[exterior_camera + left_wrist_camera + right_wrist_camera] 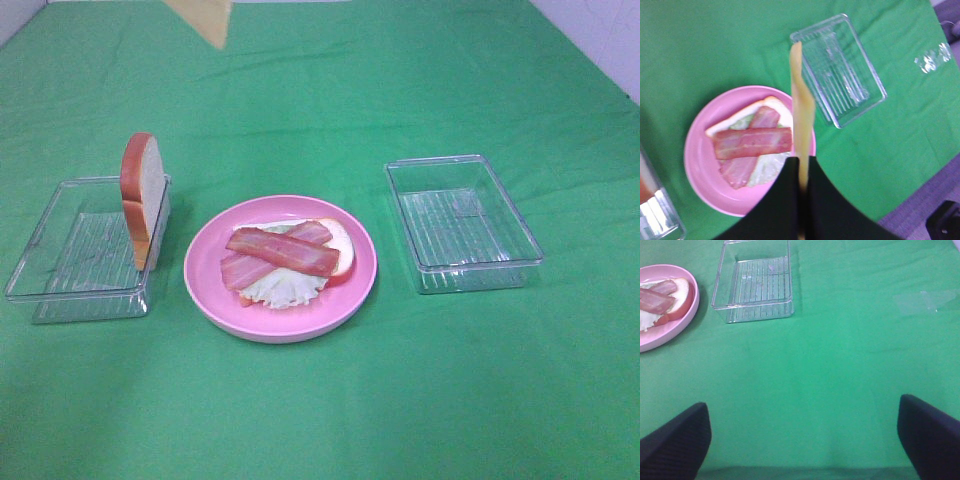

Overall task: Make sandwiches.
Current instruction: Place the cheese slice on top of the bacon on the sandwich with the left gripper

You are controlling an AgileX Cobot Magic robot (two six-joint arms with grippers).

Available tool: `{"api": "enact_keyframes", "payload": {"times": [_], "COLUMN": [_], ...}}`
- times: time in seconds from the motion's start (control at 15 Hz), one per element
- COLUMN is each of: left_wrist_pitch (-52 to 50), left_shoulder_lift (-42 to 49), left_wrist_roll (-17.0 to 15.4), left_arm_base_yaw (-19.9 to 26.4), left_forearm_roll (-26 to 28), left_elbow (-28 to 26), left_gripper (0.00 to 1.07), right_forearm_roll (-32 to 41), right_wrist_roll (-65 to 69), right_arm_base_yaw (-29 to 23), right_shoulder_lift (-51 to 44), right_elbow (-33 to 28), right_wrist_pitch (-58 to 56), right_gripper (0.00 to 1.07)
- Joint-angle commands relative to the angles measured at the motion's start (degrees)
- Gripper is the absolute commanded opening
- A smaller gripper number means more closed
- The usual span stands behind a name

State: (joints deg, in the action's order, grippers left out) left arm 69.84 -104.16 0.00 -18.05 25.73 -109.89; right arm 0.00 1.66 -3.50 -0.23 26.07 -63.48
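Note:
The open sandwich lies on a round pink plate (215,300): a bread slice (340,245), pale lettuce (285,288) and two crossed bacon strips (285,252). A second bread slice (140,195) stands upright against the right wall of the left clear tray (60,285). In the left wrist view my left gripper (802,162) is shut on a thin yellow cheese square (802,110), seen edge-on, held high above the plate (697,160) and bacon (752,142). The cheese corner shows at the top of the exterior view (205,18). My right gripper (805,440) is open and empty over the green cloth.
An empty clear tray (465,225) stands right of the plate; it also shows in the left wrist view (840,67) and the right wrist view (755,282). The plate's edge (675,320) shows in the right wrist view. A clear scrap (920,300) lies on the cloth.

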Motion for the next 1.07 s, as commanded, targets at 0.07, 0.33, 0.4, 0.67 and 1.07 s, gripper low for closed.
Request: {"api": "enact_keyframes", "payload": {"times": [0.07, 0.33, 0.4, 0.67, 1.07], "left_wrist_pitch": [3.55, 3.67, 3.90, 4.30, 3.04], "left_shoulder_lift": [-5.90, -15.24, -17.53, -25.44, -30.31], "left_wrist_roll": [4.64, 7.79, 8.31, 8.37, 8.31], "left_arm_base_yaw": [-0.69, -0.97, -1.32, -4.53, -6.30], "left_forearm_roll": [7.51, 13.64, 14.44, 14.38, 13.06], "left_elbow": [-0.17, -0.17, -0.17, -0.17, -0.23], "left_gripper": [0.00, 0.00, 0.00, 0.00, 0.00], "right_forearm_roll": [0.00, 0.00, 0.00, 0.00, 0.00], "right_wrist_roll": [-0.17, -0.17, -0.17, -0.17, -0.17], "right_arm_base_yaw": [0.06, 0.06, 0.06, 0.06, 0.06], "right_shoulder_lift": [-1.66, -1.66, -1.66, -1.66, -1.60], "right_elbow": [-0.11, -0.11, -0.11, -0.11, -0.11], "right_wrist_pitch": [0.34, 0.34, 0.34, 0.34, 0.34], "right_gripper": [0.96, 0.96, 0.96, 0.96, 0.96]}}
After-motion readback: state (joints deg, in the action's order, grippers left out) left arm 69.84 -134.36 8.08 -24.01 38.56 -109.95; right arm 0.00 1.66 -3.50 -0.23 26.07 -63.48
